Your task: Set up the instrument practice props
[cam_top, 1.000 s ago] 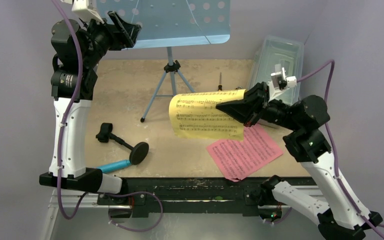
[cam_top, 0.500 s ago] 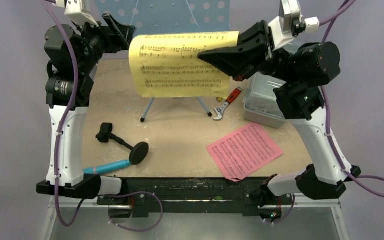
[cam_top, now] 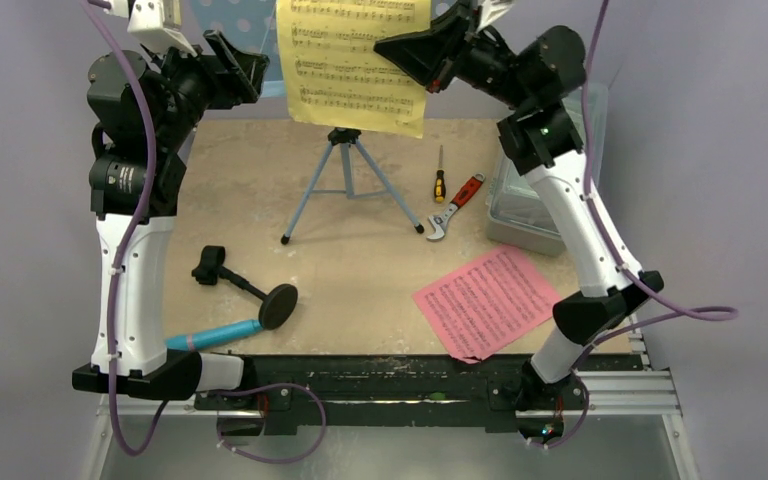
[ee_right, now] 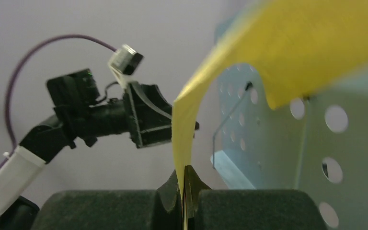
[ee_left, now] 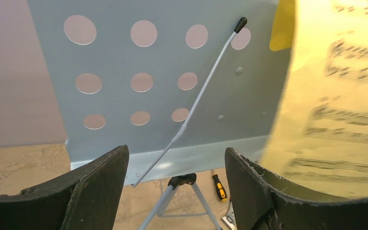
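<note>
The right pincer (ee_right: 184, 186) is clenched on the yellow page (cam_top: 355, 60), its arm raised high before the light blue music stand (ee_left: 163, 86). The left pincer (cam_top: 245, 62) hangs released beside the stand. The page is higher than half a second ago. The pink page (cam_top: 488, 300) lies on the desk (cam_top: 360, 270). What the clear box (cam_top: 525, 205) holds is unclear.

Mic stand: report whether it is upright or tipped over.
Tipped over. The black mic stand lies on its side on the table, its round base on edge.
</note>
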Robot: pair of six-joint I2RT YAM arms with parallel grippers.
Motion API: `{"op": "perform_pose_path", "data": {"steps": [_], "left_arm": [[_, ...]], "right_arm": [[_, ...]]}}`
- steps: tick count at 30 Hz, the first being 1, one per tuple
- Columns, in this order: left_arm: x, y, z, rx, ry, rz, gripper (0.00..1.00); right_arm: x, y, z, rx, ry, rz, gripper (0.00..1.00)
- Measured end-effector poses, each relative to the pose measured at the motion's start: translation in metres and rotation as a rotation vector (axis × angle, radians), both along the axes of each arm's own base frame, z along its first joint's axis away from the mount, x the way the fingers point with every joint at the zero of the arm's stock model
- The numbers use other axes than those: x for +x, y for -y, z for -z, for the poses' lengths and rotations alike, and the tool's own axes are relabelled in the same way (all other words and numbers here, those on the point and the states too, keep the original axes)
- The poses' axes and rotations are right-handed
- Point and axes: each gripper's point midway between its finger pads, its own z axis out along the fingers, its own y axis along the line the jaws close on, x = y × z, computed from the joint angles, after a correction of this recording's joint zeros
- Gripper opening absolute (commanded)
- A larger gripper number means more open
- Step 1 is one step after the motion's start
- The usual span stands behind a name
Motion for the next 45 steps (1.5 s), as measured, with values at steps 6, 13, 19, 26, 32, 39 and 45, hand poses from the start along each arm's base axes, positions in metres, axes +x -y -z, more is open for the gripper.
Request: {"op": "perform_pose_path", "data": {"steps": [6, 13, 19, 26, 32, 39, 45], "left_arm": [[0.001, 0.001, 0.001, 0.001, -0.003, 0.007, 0.72], [0.008, 0.006, 0.006, 0.002, -0.014, 0.029, 0.7], [0.017, 0.012, 0.01, -0.005, -0.022, 0.058, 0.67], [0.022, 0.019, 0.007, -0.022, -0.008, 0.095, 0.62], [0.034, 0.027, 0.011, -0.047, -0.014, 0.127, 0.58], [0.042, 0.031, 0.011, -0.072, -0.017, 0.145, 0.52], [0.047, 0.034, 0.003, -0.09, 0.005, 0.158, 0.44]], "right_arm": [[0.05, -0.013, 0.058, -0.075, -0.155, 0.067, 0.0], [0.059, -0.003, 0.058, -0.082, -0.136, 0.163, 0.0], [0.053, 0.016, 0.043, -0.058, -0.107, 0.263, 0.0], [0.032, 0.041, 0.007, -0.004, -0.023, 0.351, 0.0], [0.031, 0.037, -0.022, 0.03, 0.056, 0.334, 0.0], [0.059, 0.02, 0.002, -0.032, 0.031, 0.324, 0.0], [0.079, 0.013, 0.025, -0.089, 0.004, 0.346, 0.0]]}}
